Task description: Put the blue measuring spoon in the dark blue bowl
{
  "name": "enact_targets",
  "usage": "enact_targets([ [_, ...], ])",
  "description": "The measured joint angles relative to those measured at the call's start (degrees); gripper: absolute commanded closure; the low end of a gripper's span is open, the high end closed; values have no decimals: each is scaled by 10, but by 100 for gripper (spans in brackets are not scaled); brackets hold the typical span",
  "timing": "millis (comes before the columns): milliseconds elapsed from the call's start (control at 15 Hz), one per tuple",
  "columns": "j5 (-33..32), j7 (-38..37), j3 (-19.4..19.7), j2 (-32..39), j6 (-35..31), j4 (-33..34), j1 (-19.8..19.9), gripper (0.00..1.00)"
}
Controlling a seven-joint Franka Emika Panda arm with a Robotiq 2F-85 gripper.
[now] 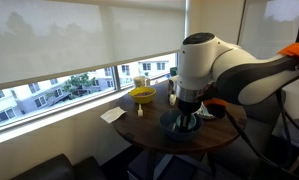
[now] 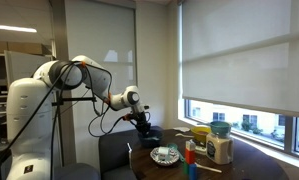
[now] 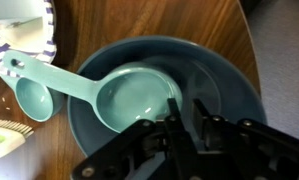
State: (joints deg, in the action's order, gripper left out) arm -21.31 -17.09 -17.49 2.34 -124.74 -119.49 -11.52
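In the wrist view, the big round scoop of the blue measuring spoon [image 3: 134,100] is seen lying inside the dark blue bowl [image 3: 229,75]. Its handle is laid over the bowl's rim on the upper-left side. A smaller, separate scoop [image 3: 34,98] is seen outside the bowl, on the bench [image 3: 149,20]. So the spoon's long line is pointed from the middle of the bowl out to the upper left.

The end effector [image 3: 187,112] is held over the bowl, just beside the right edge of the big scoop. Its fingers are seen close together with only a thin gap. It cannot be told if the scoop's edge is pinched or let go. A letting go, if needed, and a straight lift up from the bowl are likely all that is left.
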Motion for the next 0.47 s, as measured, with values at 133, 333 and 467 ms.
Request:
enact_targets([
  [133, 70, 33, 3, -13, 5, 8, 0, 32],
  [333, 200, 82, 16, -64, 22, 17, 1, 12],
  [467, 288, 126, 42, -115, 44, 15, 1, 22],
])
